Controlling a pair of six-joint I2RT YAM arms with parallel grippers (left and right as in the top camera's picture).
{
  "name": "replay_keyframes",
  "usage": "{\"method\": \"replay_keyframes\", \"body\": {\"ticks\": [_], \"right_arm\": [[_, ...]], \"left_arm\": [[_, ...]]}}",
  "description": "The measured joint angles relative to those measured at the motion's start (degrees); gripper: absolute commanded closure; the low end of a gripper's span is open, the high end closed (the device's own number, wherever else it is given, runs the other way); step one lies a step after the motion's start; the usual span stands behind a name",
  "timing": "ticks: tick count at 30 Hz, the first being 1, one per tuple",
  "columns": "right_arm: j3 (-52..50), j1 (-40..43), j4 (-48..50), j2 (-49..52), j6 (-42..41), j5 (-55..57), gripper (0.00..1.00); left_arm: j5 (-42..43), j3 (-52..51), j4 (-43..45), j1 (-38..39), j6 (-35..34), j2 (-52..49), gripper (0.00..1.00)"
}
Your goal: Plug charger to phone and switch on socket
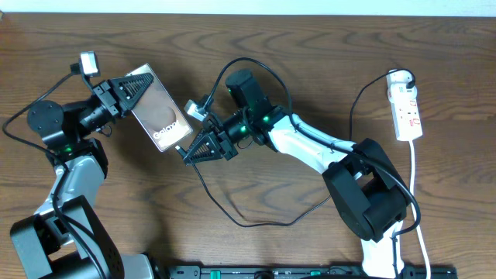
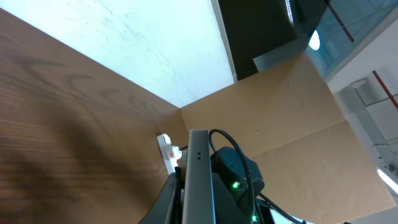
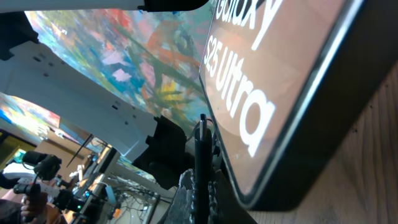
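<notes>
Wood table [image 1: 310, 62]: your left gripper [image 1: 139, 84] clamps the phone [image 1: 164, 118], your right gripper [image 1: 190, 149] pinches the charger [image 1: 225, 211] tip beside the phone's edge, and the socket [image 1: 406, 108] lies well apart.

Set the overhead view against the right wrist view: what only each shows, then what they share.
Only overhead: the socket far to the right, the charger's slack loop, and the left tool gripping the phone. Only right wrist: the "S25 Ultra" lettering under "Galaxy". Both: the phone, and the charger's end pinched in the right tool, close by the phone's edge.
</notes>
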State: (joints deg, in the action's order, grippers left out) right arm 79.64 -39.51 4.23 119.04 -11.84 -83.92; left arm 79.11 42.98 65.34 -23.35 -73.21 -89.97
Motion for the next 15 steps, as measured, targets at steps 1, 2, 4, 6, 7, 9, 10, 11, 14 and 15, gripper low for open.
{"method": "replay_keyframes", "body": {"ticks": [1,2,4,6,7,9,10,11,14,15], "right_arm": [[0.0,0.0,0.0,0.0,-0.15,0.07,0.99],[0.0,0.0,0.0,0.0,-0.42,0.31,0.99],[0.0,0.0,0.02,0.0,-0.83,0.76,0.99],[0.0,0.0,0.09,0.0,-1.64,1.75,0.99],[0.0,0.0,0.09,0.0,-1.95,2.16,0.99],[0.0,0.0,0.13,0.0,-2.58,2.97,0.99],[0.0,0.0,0.13,0.0,-2.86,3.3,0.99],[0.0,0.0,0.13,0.0,-2.95,3.45,0.99],[0.0,0.0,0.13,0.0,-3.17,3.89,0.99],[0.0,0.0,0.15,0.0,-3.26,3.91,0.99]], "left_arm": [[0.0,0.0,0.02,0.0,0.0,0.0,0.93],[0.0,0.0,0.02,0.0,0.0,0.0,0.93],[0.0,0.0,0.0,0.0,0.02,0.0,0.93],[0.0,0.0,0.0,0.0,0.02,0.0,0.93],[0.0,0.0,0.0,0.0,0.07,0.0,0.93],[-0.02,0.0,0.0,0.0,0.22,0.0,0.93],[-0.07,0.0,0.0,0.0,0.31,0.0,0.93],[-0.22,0.0,0.0,0.0,0.46,0.0,0.92],[-1.07,0.0,0.02,0.0,1.03,0.0,0.93],[-1.4,0.0,0.0,0.0,1.07,0.0,0.92]]}}
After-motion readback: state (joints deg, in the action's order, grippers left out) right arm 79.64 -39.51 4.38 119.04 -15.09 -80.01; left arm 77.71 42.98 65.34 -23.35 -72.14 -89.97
